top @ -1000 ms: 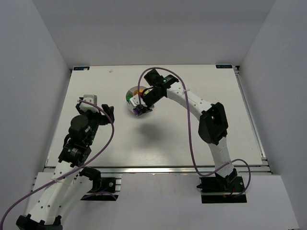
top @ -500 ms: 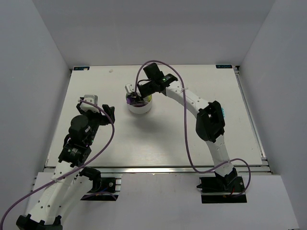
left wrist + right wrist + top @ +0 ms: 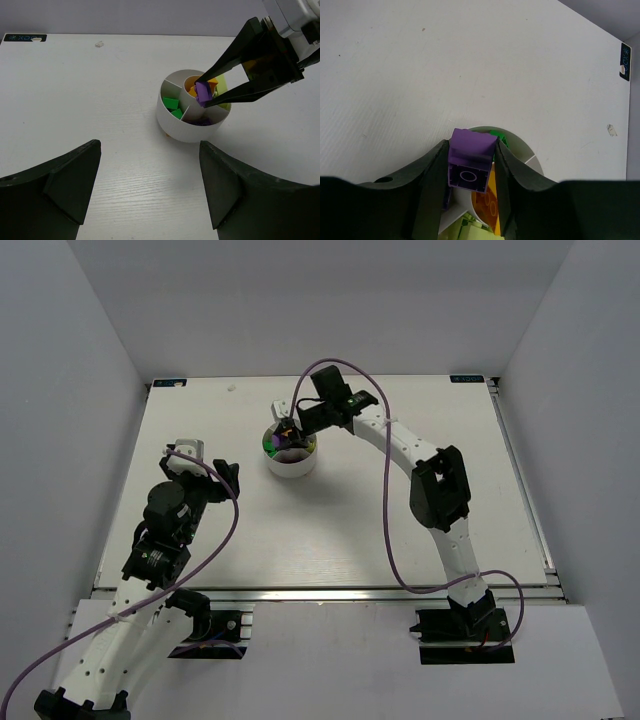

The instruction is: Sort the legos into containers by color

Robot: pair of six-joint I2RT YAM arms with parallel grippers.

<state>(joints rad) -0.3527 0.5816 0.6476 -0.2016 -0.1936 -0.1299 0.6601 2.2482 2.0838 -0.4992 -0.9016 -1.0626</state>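
The right arm is being stretched far across the table (image 3: 350,530), and the right gripper (image 3: 204,96) is being held over the dish (image 3: 185,131), jaws clamped on one purple lego (image 3: 470,165). The left gripper (image 3: 150,150) is being held wide open, holding nothing, well back from the dish. Two dark green legos (image 3: 170,103) are being shown in one wedge. Bare tabletop is being offered all round the dish, which stands clear of every edge.

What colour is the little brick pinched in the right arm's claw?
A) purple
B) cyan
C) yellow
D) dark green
A: the right wrist view shows a purple brick clamped between the fingers of the right gripper, which hangs over the round white dish.
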